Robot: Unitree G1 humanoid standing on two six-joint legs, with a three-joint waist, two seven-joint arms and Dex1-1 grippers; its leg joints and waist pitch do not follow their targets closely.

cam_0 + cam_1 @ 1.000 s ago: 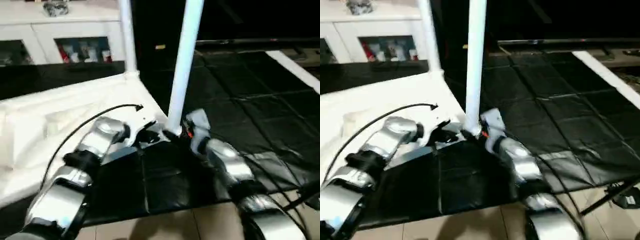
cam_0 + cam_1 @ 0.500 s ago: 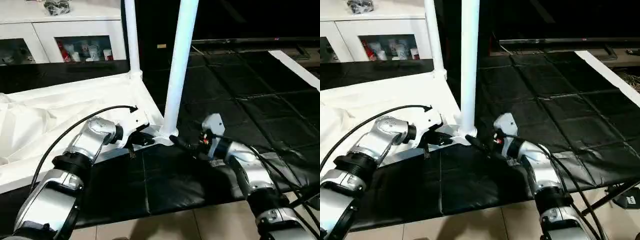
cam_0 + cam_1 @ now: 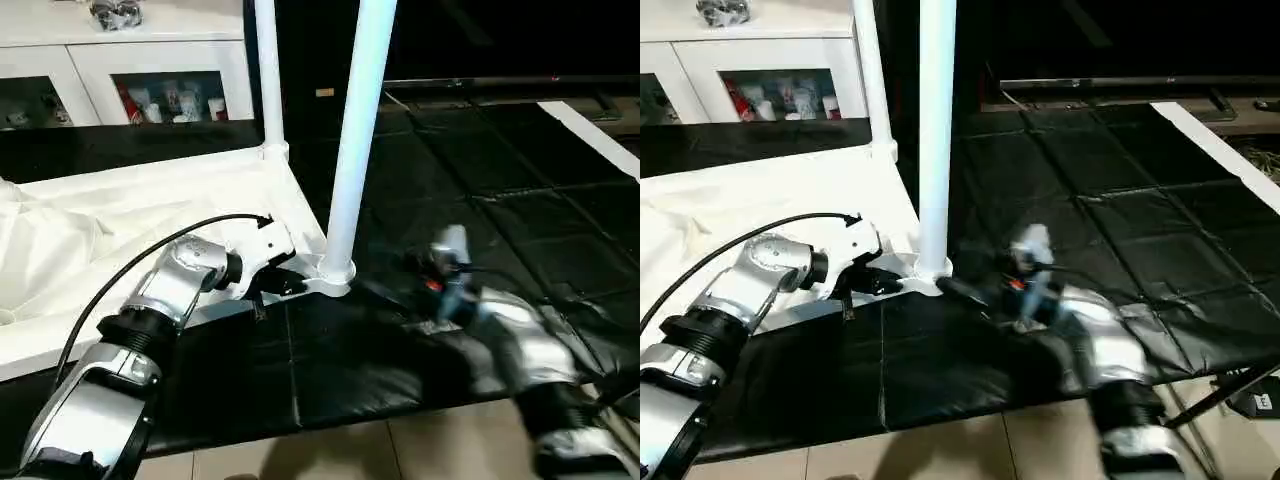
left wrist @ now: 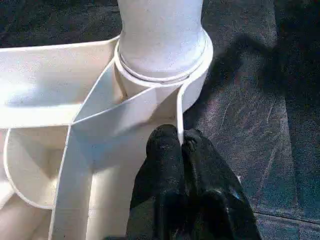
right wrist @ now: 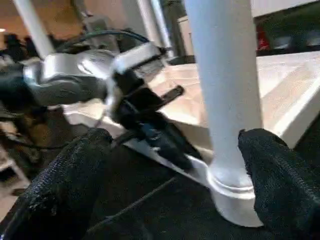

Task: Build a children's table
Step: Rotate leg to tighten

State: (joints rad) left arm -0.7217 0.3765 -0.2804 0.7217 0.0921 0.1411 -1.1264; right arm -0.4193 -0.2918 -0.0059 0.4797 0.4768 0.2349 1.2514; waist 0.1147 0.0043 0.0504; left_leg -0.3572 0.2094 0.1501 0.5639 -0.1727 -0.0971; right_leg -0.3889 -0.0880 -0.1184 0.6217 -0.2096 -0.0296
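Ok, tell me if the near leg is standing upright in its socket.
Upright: the near leg rises straight from the corner socket.

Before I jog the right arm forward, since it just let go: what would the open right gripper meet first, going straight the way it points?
Most likely the near leg, low at its corner socket; the right gripper frames both, though depth is unclear.

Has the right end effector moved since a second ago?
Yes. The right end effector has backed off rightward from the near leg, whose base it flanked earlier.
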